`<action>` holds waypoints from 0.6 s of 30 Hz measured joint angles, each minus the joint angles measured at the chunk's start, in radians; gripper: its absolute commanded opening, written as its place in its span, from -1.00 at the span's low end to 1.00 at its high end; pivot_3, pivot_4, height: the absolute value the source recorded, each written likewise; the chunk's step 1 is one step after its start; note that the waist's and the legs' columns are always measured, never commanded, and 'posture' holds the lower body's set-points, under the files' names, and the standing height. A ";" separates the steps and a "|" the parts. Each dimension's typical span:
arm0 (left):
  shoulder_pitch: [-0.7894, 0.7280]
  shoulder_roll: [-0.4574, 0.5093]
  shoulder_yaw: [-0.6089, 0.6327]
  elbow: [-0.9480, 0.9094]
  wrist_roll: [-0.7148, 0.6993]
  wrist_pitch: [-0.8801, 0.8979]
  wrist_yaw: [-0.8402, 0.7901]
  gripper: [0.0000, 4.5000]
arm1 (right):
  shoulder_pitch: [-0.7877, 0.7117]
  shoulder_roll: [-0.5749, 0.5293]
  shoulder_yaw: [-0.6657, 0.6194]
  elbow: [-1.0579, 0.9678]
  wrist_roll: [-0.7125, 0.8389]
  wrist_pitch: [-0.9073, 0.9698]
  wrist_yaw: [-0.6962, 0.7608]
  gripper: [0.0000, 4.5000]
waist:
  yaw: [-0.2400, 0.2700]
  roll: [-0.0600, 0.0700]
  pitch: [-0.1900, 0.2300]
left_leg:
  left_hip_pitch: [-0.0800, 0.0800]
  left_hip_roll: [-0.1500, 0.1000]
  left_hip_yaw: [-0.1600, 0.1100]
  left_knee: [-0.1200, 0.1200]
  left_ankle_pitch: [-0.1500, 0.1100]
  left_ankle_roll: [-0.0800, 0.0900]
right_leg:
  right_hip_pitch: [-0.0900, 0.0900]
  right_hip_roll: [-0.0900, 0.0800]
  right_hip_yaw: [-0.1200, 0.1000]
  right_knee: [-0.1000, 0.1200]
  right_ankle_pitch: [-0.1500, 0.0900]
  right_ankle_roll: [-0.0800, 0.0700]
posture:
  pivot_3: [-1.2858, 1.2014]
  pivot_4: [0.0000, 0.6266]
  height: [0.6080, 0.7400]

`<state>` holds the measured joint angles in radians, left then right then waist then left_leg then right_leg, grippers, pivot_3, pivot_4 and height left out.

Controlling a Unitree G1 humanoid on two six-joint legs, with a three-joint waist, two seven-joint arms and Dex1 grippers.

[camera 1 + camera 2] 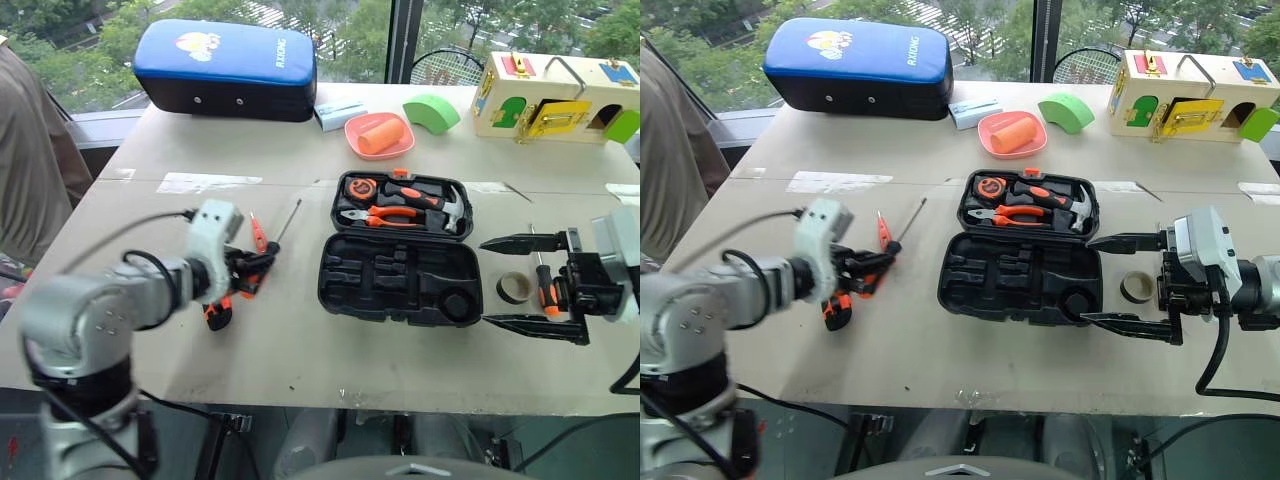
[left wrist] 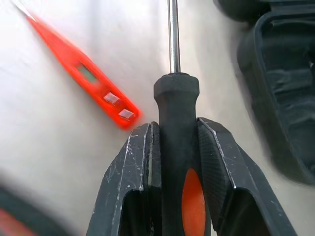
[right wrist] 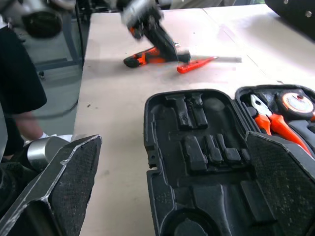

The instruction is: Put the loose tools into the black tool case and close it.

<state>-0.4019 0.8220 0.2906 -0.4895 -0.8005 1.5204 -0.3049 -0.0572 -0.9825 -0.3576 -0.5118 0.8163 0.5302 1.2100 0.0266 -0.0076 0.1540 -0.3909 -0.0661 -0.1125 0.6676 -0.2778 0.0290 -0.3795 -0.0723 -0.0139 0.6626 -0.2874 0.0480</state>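
- My left gripper (image 2: 179,147) is clamped on the black-and-orange handle of a screwdriver (image 2: 176,113), its steel shaft pointing away
- My right gripper (image 1: 530,281) has its fingers wide apart, beside the black tool case (image 1: 400,275)
- The case lies open on the table (image 1: 300,350); its far half holds pliers (image 1: 385,216) and a hammer (image 1: 440,205), its near half has bare recesses
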 measured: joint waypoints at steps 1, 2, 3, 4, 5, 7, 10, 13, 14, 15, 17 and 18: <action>-0.012 0.060 -0.021 0.016 0.017 -0.048 -0.053 -0.65 | 0.000 0.003 0.000 0.011 0.000 0.001 -0.004 1.00 | -0.003 0.001 0.001 | 0.000 0.000 0.000 0.000 0.000 0.000 | 0.000 -0.001 0.000 -0.001 0.000 0.000 | 0.03 -0.52 0.93; -0.027 0.116 -0.055 0.038 0.035 -0.118 -0.123 -0.65 | 0.000 0.006 0.000 0.019 -0.001 0.002 -0.012 1.00 | -0.003 0.002 0.001 | 0.000 -0.001 0.000 0.000 0.000 0.000 | 0.000 -0.001 0.000 -0.001 0.000 0.000 | 0.03 -0.52 0.93; -0.035 0.145 -0.081 0.051 0.048 -0.164 -0.172 -0.65 | 0.000 0.008 0.000 0.022 -0.002 0.003 -0.018 1.00 | -0.002 0.002 0.001 | 0.000 -0.001 0.000 0.000 0.000 0.000 | 0.000 -0.001 0.000 -0.001 0.000 0.000 | 0.03 -0.52 0.93; -0.051 0.178 -0.124 0.074 0.066 -0.228 -0.240 -0.65 | 0.000 0.008 -0.001 0.024 -0.004 0.004 -0.023 1.00 | -0.002 0.002 0.001 | 0.000 -0.001 0.000 0.000 0.000 0.000 | 0.000 -0.001 0.000 -0.001 0.000 0.000 | 0.03 -0.52 0.93; -0.075 0.209 -0.188 0.104 0.099 -0.315 -0.324 -0.65 | 0.001 0.010 -0.002 0.027 -0.006 0.004 -0.030 1.00 | -0.002 0.002 0.002 | -0.001 -0.001 0.000 0.000 0.000 0.000 | 0.000 -0.001 0.000 -0.001 0.000 0.000 | 0.03 -0.52 0.93; -0.132 0.229 -0.292 0.146 0.156 -0.460 -0.465 -0.65 | 0.004 0.015 -0.005 0.032 -0.010 0.004 -0.046 1.00 | 0.000 0.002 0.002 | -0.001 -0.001 0.000 0.000 0.000 0.000 | 0.000 -0.001 0.000 -0.001 0.000 0.000 | 0.03 -0.52 0.93; -0.237 0.221 -0.438 0.203 0.237 -0.649 -0.668 -0.65 | 0.012 0.017 -0.012 0.037 -0.024 0.010 -0.074 1.00 | -0.002 0.002 0.002 | -0.003 -0.001 0.000 0.000 0.000 0.000 | -0.001 -0.001 0.000 -0.002 0.000 0.000 | 0.03 -0.52 0.93; -0.337 0.162 -0.580 0.303 0.340 -0.833 -0.855 -0.65 | 0.034 0.017 -0.018 0.038 -0.047 0.011 -0.106 1.00 | -0.010 0.002 0.002 | -0.004 -0.001 0.000 0.000 0.000 0.000 | -0.002 -0.001 -0.001 -0.001 0.000 0.000 | 0.03 -0.52 0.93; -0.369 0.134 -0.629 0.348 0.385 -0.890 -0.901 -0.65 | 0.040 0.019 -0.017 0.038 -0.053 0.013 -0.115 1.00 | -0.011 0.002 0.002 | -0.004 -0.001 0.000 0.000 0.000 0.000 | -0.002 0.000 -0.001 -0.001 0.000 0.000 | 0.03 -0.52 0.93; -0.403 0.100 -0.691 0.411 0.450 -0.965 -0.954 -0.65 | 0.043 0.021 -0.016 0.034 -0.059 0.013 -0.129 1.00 | -0.012 0.002 0.002 | -0.004 -0.001 0.000 0.000 0.000 0.000 | -0.002 0.000 -0.001 -0.001 0.000 0.000 | 0.03 -0.52 0.93; -0.439 0.052 -0.742 0.480 0.507 -1.030 -1.001 -0.65 | 0.053 0.025 -0.018 0.026 -0.065 0.013 -0.143 1.00 | -0.014 0.002 0.003 | -0.004 -0.001 0.000 0.001 0.000 0.000 | -0.002 0.000 -0.001 0.000 0.000 0.000 | 0.03 -0.52 0.93; -0.465 0.009 -0.773 0.535 0.544 -1.071 -1.024 -0.65 | 0.057 0.034 -0.014 0.017 -0.067 0.013 -0.154 1.00 | -0.014 0.001 0.003 | -0.004 -0.001 0.000 0.001 0.000 0.001 | -0.002 0.000 -0.001 0.000 0.000 0.000 | 0.03 -0.52 0.93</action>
<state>-0.8673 0.8313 -0.4822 0.0455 -0.2567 0.4497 -1.3292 -0.0006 -0.9486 -0.3721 -0.4943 0.7492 0.5431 1.0560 0.0127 -0.0061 0.1568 -0.3951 -0.0667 -0.1125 0.6691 -0.2778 0.0295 -0.3813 -0.0720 -0.0150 0.6626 -0.2873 0.0483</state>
